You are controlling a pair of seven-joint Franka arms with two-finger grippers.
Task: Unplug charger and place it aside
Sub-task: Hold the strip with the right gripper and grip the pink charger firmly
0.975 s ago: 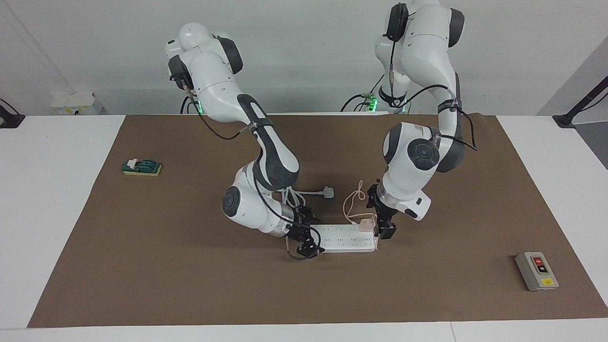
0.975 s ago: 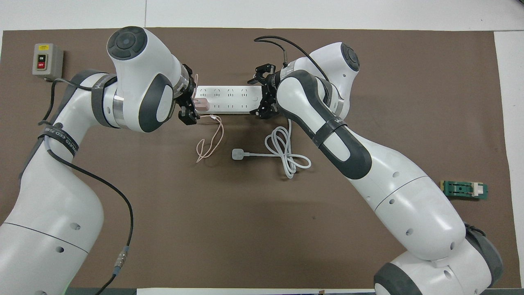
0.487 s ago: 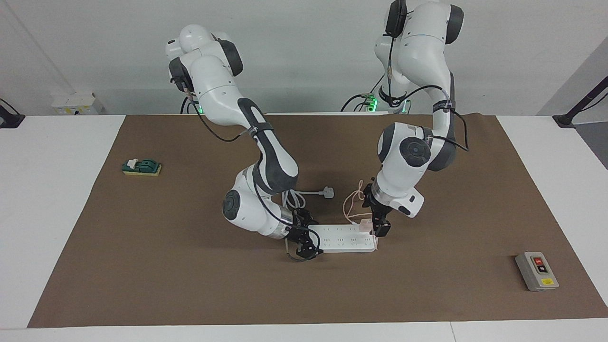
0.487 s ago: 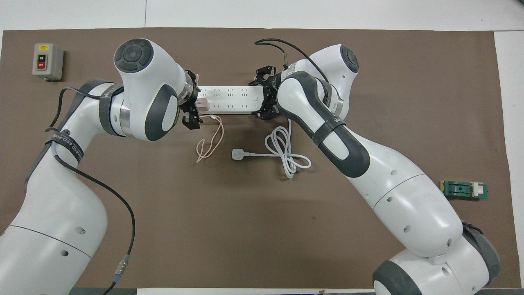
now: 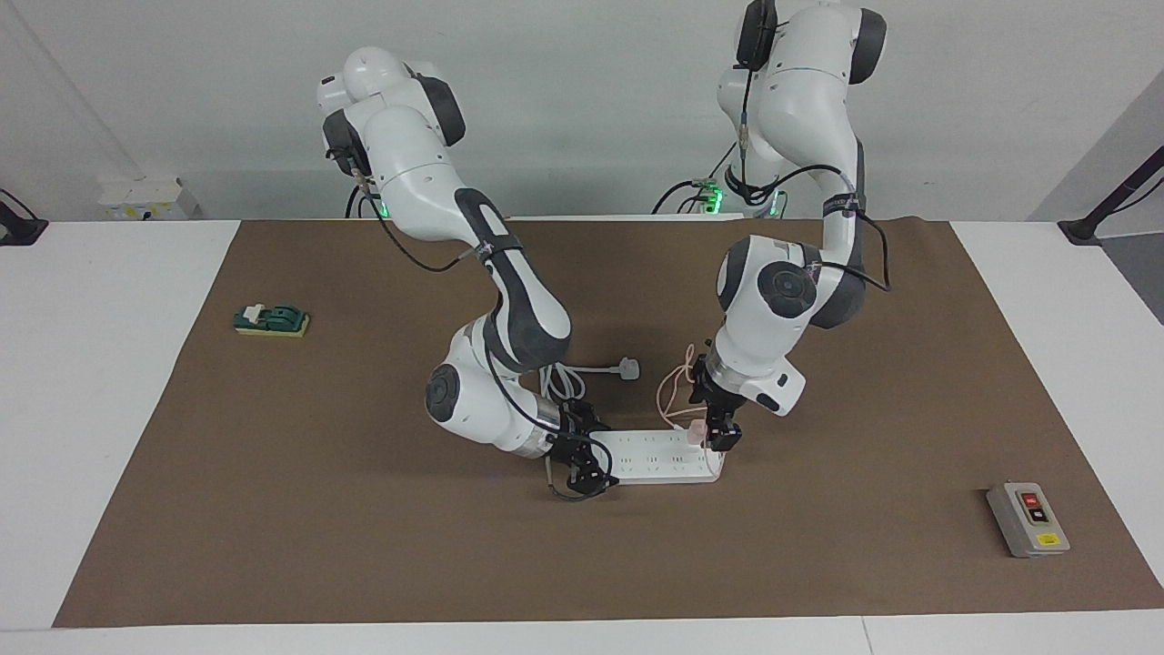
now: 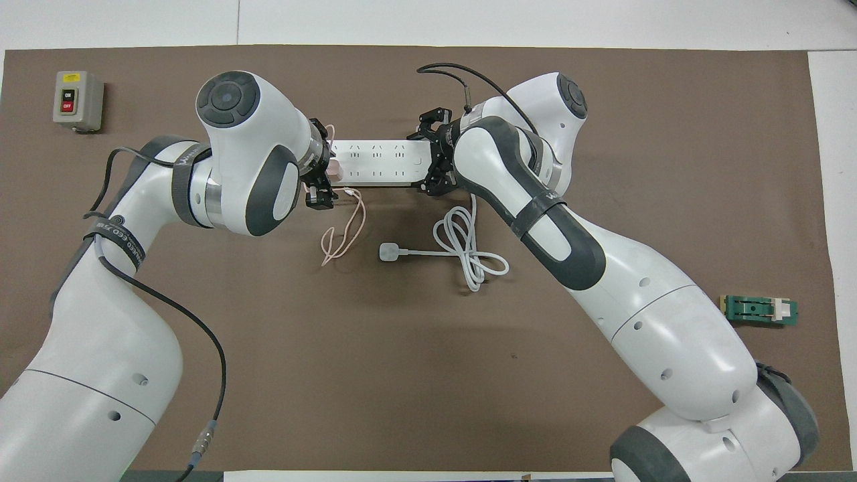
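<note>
matt brown mat [image 5: 364,509] covers the middle of the table, paper-like or felt-like, hard to call, flat and without shine. the bare table [image 5: 91,409] around it is smooth white, a soft sheen. the arms are glossy white plastic shells with dark grey matt joints, light catching on the round caps. the power strip [image 5: 659,457] looks like smooth white plastic, its thick cord [image 6: 469,248] rubbery and pale grey-white. the charger [image 5: 697,431] is pale pink plastic, smooth, its thin cable [image 6: 345,231] looks soft and limp. the switch box [image 5: 1028,518] looks like dull grey metal or plastic, cannot tell which. both grippers show black matt parts.
</note>
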